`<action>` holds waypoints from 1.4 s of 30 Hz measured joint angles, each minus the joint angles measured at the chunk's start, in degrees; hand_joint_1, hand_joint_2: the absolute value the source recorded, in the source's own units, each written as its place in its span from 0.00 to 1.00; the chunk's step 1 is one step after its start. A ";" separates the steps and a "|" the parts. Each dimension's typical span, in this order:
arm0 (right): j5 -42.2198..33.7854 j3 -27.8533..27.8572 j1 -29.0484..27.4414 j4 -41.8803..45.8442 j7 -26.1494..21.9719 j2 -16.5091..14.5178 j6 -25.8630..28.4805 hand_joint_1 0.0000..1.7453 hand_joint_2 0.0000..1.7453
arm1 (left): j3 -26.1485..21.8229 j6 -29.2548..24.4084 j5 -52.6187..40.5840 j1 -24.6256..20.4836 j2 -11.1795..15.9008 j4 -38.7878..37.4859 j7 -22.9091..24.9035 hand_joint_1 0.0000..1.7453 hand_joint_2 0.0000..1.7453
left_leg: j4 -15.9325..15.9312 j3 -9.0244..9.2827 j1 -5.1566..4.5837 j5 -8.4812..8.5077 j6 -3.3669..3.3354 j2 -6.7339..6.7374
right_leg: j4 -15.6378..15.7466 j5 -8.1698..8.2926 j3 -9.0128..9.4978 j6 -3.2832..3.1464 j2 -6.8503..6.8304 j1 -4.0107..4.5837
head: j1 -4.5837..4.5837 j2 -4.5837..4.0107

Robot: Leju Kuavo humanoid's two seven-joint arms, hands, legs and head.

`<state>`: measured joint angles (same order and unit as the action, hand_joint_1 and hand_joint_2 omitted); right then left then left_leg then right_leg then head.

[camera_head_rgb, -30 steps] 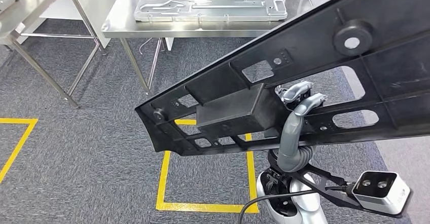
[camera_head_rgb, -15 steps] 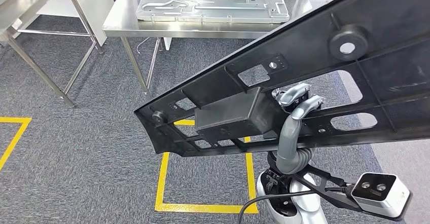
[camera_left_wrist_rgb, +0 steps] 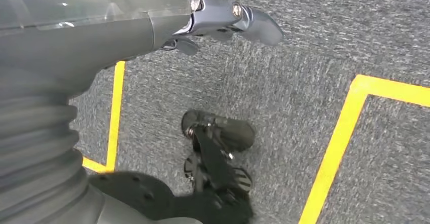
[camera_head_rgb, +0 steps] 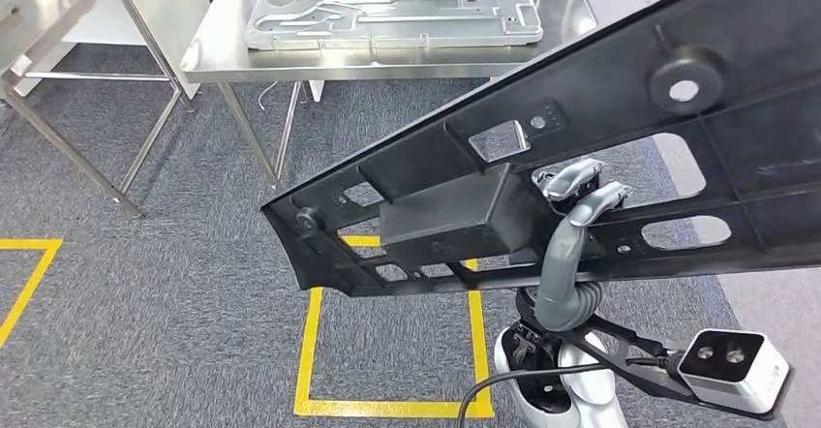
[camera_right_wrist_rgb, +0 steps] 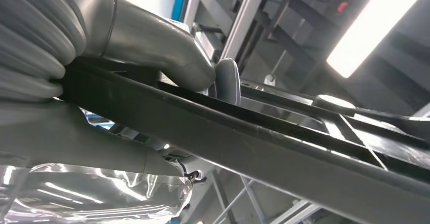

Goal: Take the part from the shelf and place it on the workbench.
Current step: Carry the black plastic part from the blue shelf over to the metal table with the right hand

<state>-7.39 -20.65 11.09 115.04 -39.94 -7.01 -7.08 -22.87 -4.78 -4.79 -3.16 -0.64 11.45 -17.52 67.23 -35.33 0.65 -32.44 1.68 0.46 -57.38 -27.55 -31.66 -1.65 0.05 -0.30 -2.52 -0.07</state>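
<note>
A long black part (camera_head_rgb: 600,147), pierced by cut-outs and carrying a boxy block on its face, is held tilted in the air above grey carpet marked with yellow floor tape (camera_head_rgb: 308,351). The right hand (camera_head_rgb: 573,217) is clamped on the part's lower edge, the thumb pressed on one face and the fingers (camera_right_wrist_rgb: 61,138) on the other. A steel desk (camera_head_rgb: 208,55) stands well beyond the part's lower end, bearing a flat silver metal panel (camera_head_rgb: 387,10). The left hand (camera_left_wrist_rgb: 223,19) is seen over the carpet with nothing in it; its fingers are apart.
</note>
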 joint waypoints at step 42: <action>0.35 0.47 -1.24 0.93 0.03 -0.25 0.51 1.00 1.00 | -1.34 -0.16 -1.41 0.67 -0.02 -0.02 -0.51 0.00 1.00 | -8.84 1.79 -0.40 5.89 -2.71 -0.26 | -1.32 -1.11 1.37 2.62 0.49 -0.01 | -0.01 0.01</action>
<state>-7.04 -20.18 9.86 115.97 -39.91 -7.26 -6.57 -24.22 -4.94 -6.20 -2.49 -0.66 11.43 -18.03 58.40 -33.55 0.26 -26.55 -1.02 0.20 -58.69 -28.66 -30.29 0.97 0.54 -0.31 -2.54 -0.05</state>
